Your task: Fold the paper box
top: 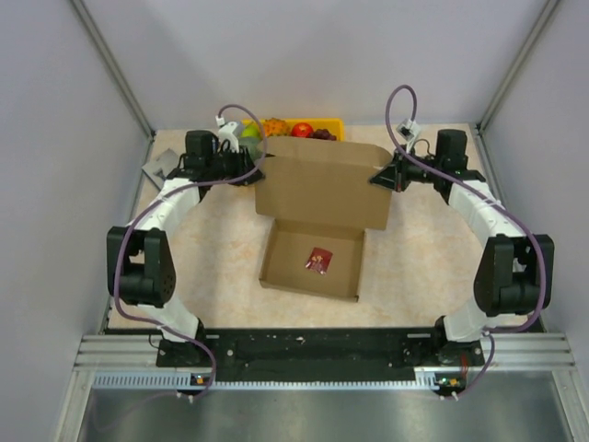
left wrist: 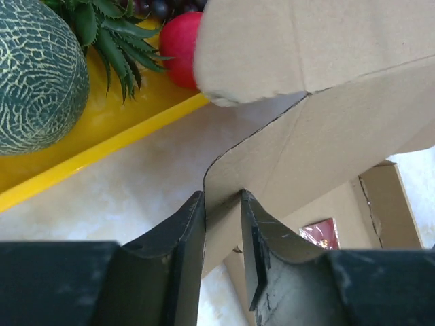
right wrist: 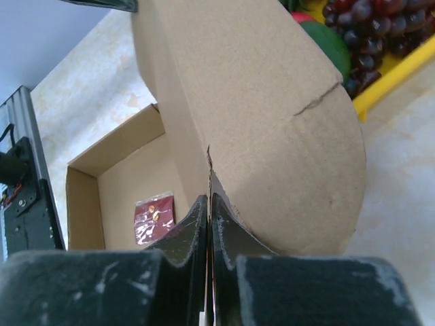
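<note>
- Left fingers (left wrist: 182, 252) stand on either side of the left edge of the lid (top: 322, 184) of the paper box (top: 311, 276), with cardboard between them; whether they press it I cannot tell.
- Right fingers (right wrist: 228, 239) are pinched together on the lid's right edge.
- The paper box sits on the worktop (top: 212, 267) with its tray open and the lid raised at its far side.
- Inside the box lies a red packet (top: 319, 260).
- Just behind the box stands a yellow fruit tray (top: 331, 123).
</note>
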Motion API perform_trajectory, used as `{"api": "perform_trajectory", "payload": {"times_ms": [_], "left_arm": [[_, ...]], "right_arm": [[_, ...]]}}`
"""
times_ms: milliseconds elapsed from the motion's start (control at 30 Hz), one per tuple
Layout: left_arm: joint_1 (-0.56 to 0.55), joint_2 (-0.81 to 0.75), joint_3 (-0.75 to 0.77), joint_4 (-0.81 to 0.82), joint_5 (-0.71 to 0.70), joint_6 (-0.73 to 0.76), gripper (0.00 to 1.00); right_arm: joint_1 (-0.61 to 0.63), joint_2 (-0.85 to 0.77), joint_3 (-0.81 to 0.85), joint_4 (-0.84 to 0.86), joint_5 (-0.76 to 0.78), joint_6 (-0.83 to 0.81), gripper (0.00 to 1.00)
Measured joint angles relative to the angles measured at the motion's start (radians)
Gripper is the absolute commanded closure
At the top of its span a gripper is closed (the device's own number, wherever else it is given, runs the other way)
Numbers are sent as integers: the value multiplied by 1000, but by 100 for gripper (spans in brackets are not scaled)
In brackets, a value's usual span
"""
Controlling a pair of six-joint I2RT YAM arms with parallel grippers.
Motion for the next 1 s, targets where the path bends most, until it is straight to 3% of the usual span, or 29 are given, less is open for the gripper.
{"api": "perform_trajectory", "payload": {"times_ms": [33,133,267,433,567,667,733,900,1000], "left_arm": [[-1,-8,-12,21,-1,-5,83],[-9,-76,-112,113,-28,-35,100],[-49,-194,-219,183,-78,-48,100],[-72,-247,-248,223,-122,-48,100],[-71,-259,-267,235,-167,-48,100],[-72,-278,-287,235,-203,-48,100],[-72,-294,-296,234,-215,-50,100],[-85,-341,-326,241,-301,-67,100],[-122,-389,-377,260,-411,-88,100]], "right_arm": [[3,0,5,-13,22,0,78],[23,-1,10,-39,111,21,68],[43,-15,14,-109,180,68,65],[44,-54,62,-237,219,61,82],[44,-76,93,-291,245,53,74],[48,-87,93,-325,290,48,85],[60,-89,93,-335,314,46,100],[139,-89,93,-347,400,93,100],[223,-103,94,-337,563,199,100]]}}
